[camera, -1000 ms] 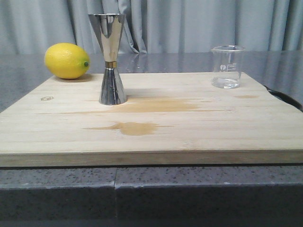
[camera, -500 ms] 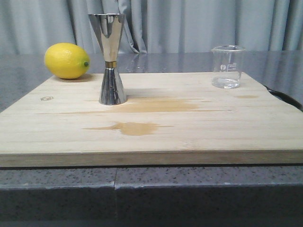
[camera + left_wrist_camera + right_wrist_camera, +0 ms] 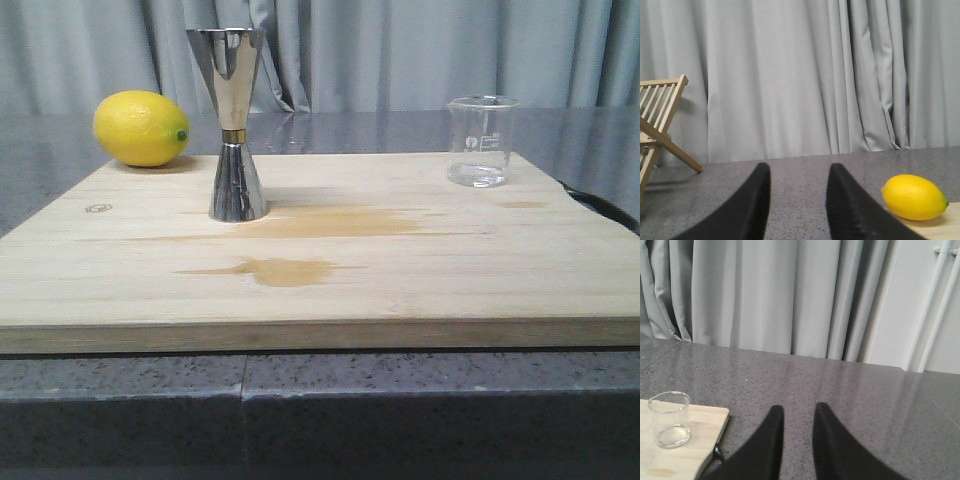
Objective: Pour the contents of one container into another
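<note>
Two pincers, left pincer (image 3: pixel 796 200) and right pincer (image 3: pixel 796 432), both slightly parted and holding nothing, hanging over the grey surface (image 3: pixel 400 128) off the wooden board (image 3: pixel 320 260), with glass beaker (image 3: pixel 481 141) upright at its far right, steel jigger (image 3: pixel 235 125) far left beside the lemon (image 3: pixel 141 128).

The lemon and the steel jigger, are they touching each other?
Apart. The front view shows bare board and curtain between the lemon and the steel jigger, which stands upright to its right.

Shiny steel jigger (image 3: pixel 234 120), clear glass beaker (image 3: pixel 481 141)
</note>
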### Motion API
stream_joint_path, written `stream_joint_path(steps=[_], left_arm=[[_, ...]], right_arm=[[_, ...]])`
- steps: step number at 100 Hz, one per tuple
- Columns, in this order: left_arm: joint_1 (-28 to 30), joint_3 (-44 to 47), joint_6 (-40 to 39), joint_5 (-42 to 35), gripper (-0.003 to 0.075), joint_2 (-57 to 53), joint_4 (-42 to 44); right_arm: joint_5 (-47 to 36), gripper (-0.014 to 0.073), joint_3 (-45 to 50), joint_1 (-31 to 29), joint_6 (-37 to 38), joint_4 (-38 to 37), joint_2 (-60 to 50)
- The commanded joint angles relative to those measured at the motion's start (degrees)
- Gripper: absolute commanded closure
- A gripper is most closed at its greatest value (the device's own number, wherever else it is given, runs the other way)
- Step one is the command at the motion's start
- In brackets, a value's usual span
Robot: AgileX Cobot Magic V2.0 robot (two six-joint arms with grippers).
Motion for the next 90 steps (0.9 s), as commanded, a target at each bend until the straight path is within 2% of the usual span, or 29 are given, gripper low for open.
stream_joint_path(steps=[1, 5, 90], left_arm=[[0.07, -1.52, -0.53, -0.03, 0.0685, 0.65, -1.63], [0.07, -1.52, -0.53, -0.03, 0.0738, 0.65, -1.63], [-1.04, -1.52, -0.53, 0.09, 0.0739, 0.65, -1.75]], right_arm=[[-4.98, 0.065, -1.45, -0.23, 0.17, 0.44, 0.3], [-4.98, 0.0664, -1.45, -0.23, 0.17, 0.53, 0.3], [-4.75, 0.0665, -1.45, 0.59, 0.17, 0.53, 0.3]])
